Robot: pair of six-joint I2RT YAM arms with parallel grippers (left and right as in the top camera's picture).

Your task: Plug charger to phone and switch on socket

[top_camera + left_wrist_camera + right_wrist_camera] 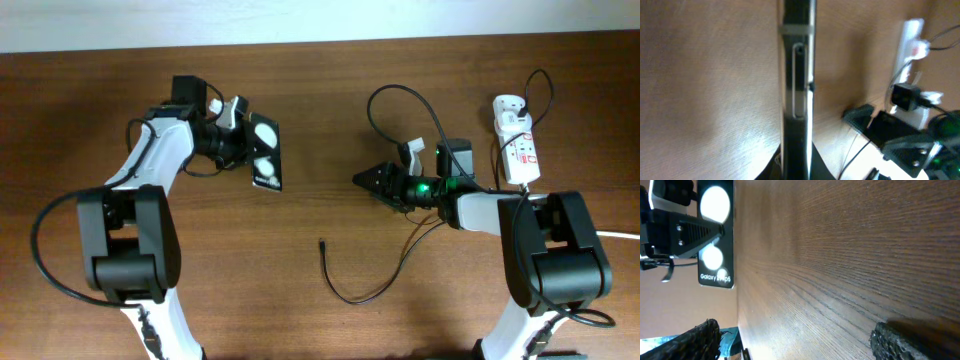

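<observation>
Left tool (250,143) grips phone (267,152); (right tool (365,180) open).

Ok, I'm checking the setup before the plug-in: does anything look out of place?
The phone isn't flat. The left tool holds it tilted, with the back facing the right arm. The charger tip lies loose on the table, clear of the open right tool. Nothing looks damaged.

One phone (266,152) (a Galaxy, by its lettering), one thin black charger cable (358,300), one white power strip (520,150) carrying one white adapter (507,106), and two robot arms, left arm (150,170) and right arm (480,208), on one wooden table (80,120).
</observation>
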